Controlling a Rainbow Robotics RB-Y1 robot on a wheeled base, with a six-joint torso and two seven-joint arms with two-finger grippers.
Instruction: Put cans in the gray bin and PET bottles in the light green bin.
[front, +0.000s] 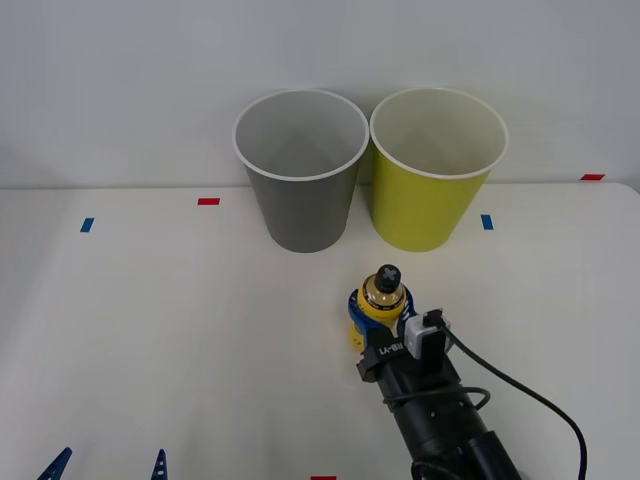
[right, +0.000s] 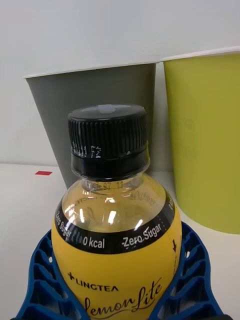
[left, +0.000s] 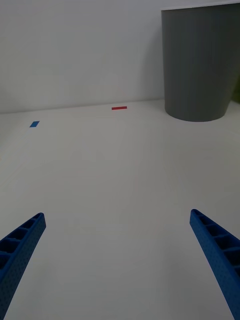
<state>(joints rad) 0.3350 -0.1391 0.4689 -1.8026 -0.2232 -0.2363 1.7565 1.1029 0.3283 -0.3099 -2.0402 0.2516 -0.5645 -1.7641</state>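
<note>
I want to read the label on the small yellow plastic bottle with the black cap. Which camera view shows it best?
The right wrist view: the small yellow plastic bottle sits close up between the right claw's blue ribbed fingers, label text legible. The front view shows the bottle small, from above, mostly cap and neck. The left wrist view looks toward the round dark gray bin instead.

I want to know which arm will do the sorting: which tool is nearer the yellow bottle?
The right. The right tool is closed around the yellow bottle; the left tool is open, raised at the table's near edge, far from it.
</note>
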